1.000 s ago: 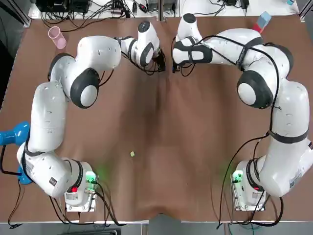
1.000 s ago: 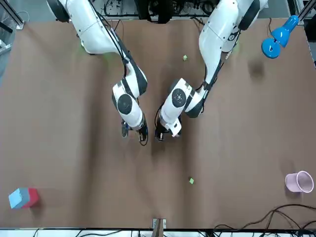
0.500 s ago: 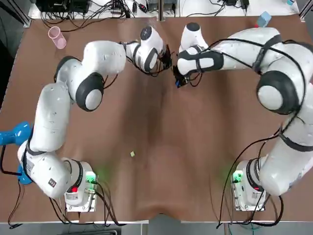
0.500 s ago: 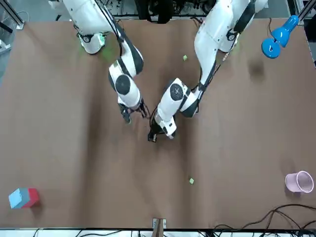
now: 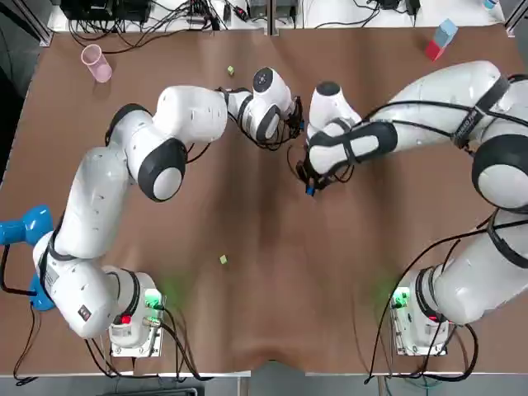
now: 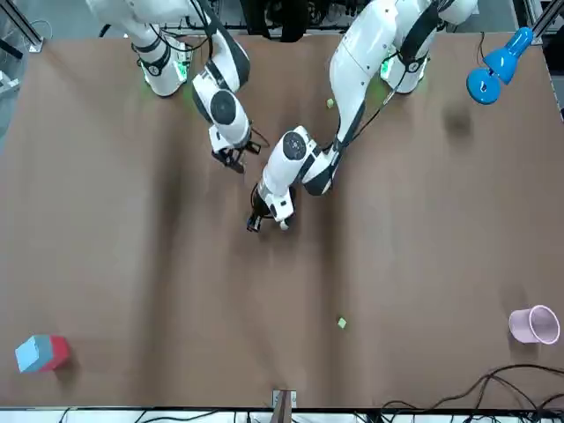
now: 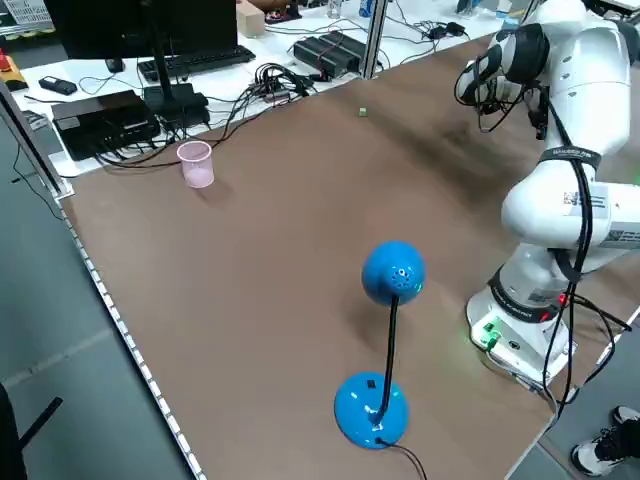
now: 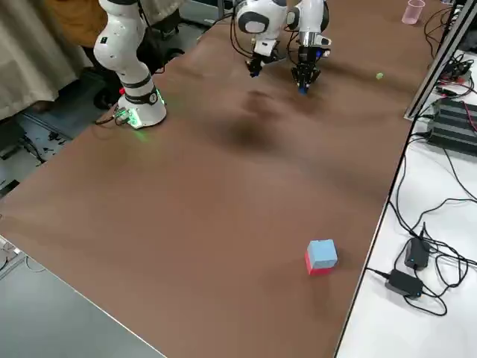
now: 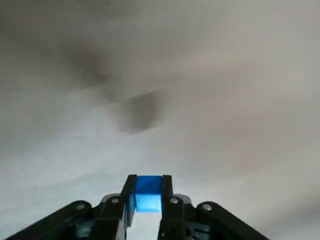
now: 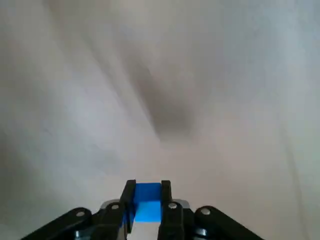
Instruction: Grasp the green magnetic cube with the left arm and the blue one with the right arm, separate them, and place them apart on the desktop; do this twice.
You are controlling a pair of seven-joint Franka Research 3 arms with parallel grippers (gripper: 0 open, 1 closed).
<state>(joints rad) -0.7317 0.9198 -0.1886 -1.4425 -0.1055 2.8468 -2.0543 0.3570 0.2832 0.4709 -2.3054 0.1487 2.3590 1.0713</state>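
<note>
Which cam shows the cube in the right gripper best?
Right wrist view: the blue cube sits large and clear, clamped in the right gripper. Top view gives only a blue speck at the gripper's tip; in the front and side views it is too small to tell. The left gripper, close by, holds a second cube.

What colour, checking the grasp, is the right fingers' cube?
Blue: small blue cube, right wrist view.
</note>
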